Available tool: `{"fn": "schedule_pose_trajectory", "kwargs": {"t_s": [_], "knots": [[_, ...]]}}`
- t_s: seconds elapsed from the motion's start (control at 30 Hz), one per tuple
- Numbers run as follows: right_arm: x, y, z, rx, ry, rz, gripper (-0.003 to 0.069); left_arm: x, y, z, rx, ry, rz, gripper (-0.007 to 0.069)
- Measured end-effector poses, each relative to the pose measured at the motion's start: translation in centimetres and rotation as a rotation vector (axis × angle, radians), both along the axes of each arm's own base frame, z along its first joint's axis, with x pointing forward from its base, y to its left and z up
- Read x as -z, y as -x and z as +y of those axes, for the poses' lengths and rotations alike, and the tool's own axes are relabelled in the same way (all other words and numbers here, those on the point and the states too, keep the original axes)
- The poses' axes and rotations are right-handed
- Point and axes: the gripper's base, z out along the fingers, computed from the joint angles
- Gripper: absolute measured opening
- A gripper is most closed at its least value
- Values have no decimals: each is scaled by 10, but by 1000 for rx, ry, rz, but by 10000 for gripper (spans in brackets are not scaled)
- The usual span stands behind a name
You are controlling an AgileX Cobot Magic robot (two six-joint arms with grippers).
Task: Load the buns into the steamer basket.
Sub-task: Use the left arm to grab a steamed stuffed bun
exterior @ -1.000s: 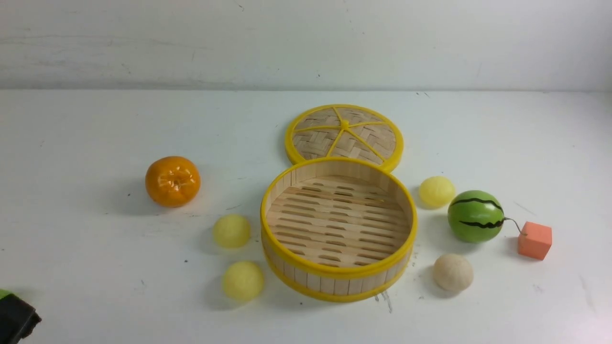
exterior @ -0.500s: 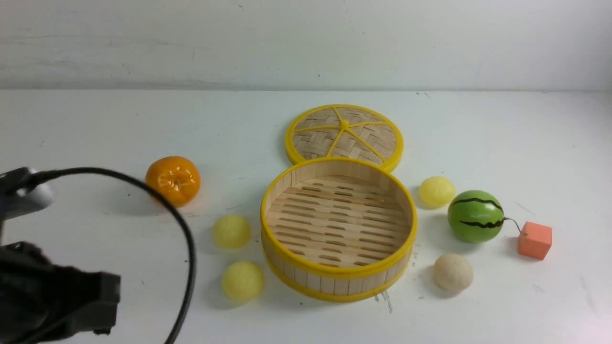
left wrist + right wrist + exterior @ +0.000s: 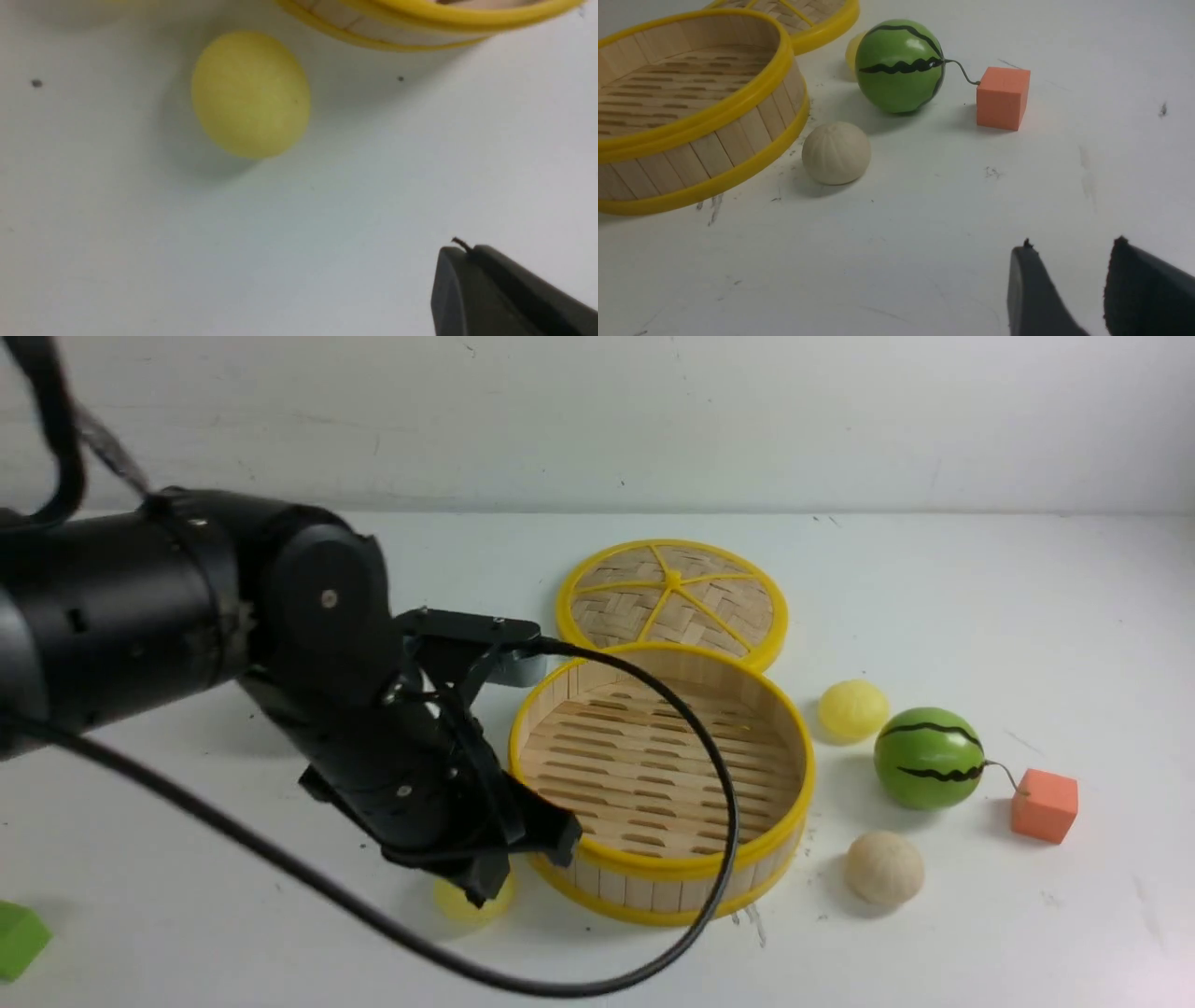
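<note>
The steamer basket (image 3: 807,775) stands mid-table with nothing in it. A pale yellow bun (image 3: 851,709) and a beige bun (image 3: 884,868) lie on its right. A third bun (image 3: 456,905), pale yellow, peeks out at its front left beneath my left gripper (image 3: 483,894). The left wrist view shows that bun (image 3: 251,93) beside the basket wall (image 3: 420,32), apart from my left gripper (image 3: 460,247), which is shut and holds nothing. My right gripper (image 3: 1071,245) is open above bare table, short of the beige bun (image 3: 836,152). My left arm hides the table left of the basket.
The woven lid (image 3: 672,593) lies flat behind the basket. A green striped watermelon ball (image 3: 929,758) and an orange cube (image 3: 1044,805) sit at the right. A green block (image 3: 19,938) lies at the front left. The arm's black cable (image 3: 560,985) loops across the basket's front.
My left arm has swung in from the lower left and up over the table to the basket's left side, covering the orange and one bun. Its jaws have closed. The green block now shows.
</note>
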Motion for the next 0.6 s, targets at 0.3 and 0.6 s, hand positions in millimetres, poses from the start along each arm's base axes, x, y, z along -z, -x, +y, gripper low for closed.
{"fn": "schedule_pose_trajectory", "kwargs": {"t_s": [0.3,0.6], "knots": [[0,0,0,0,0,1,239,27,-39,-1,-28,-83,31,50],[0,0,0,0,0,1,239,50,-55,-1,-40,-106,34,218]]}}
